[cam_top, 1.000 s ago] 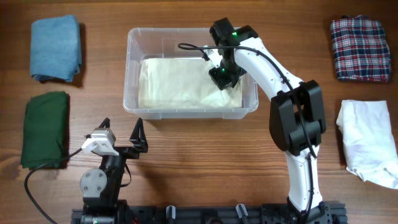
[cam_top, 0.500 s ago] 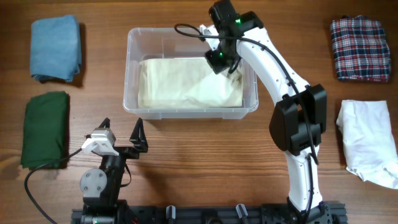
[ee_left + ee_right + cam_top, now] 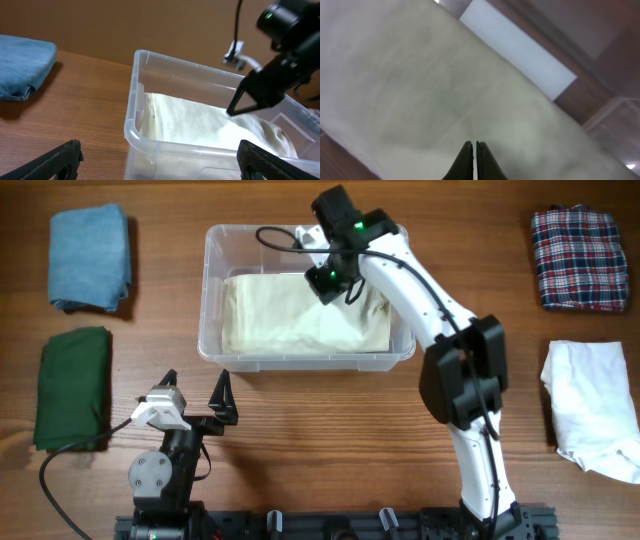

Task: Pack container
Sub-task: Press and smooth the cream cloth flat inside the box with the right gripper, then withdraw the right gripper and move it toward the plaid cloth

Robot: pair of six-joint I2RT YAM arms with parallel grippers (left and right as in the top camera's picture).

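Observation:
The clear plastic container (image 3: 208,292) stands at the table's middle back, with a folded cream cloth (image 3: 285,315) lying flat inside it. My right gripper (image 3: 325,281) hovers over the cloth's back edge, shut with nothing in it. In the right wrist view its fingertips (image 3: 474,145) meet just above the cream cloth (image 3: 420,90), and a white label (image 3: 520,50) shows beyond. The left gripper (image 3: 196,387) rests near the front edge, open wide and empty. From the left wrist view, the container's near corner (image 3: 131,134) lies between the spread fingers (image 3: 55,161).
A folded blue cloth (image 3: 90,258) and a dark green cloth (image 3: 72,385) lie at the left. At the right lie a plaid cloth (image 3: 578,258) and a crumpled white cloth (image 3: 595,410). Bare wood lies between the container and the left arm's base.
The right gripper has moved left and toward the back of the container, staying shut. The left arm and the cloths have not moved.

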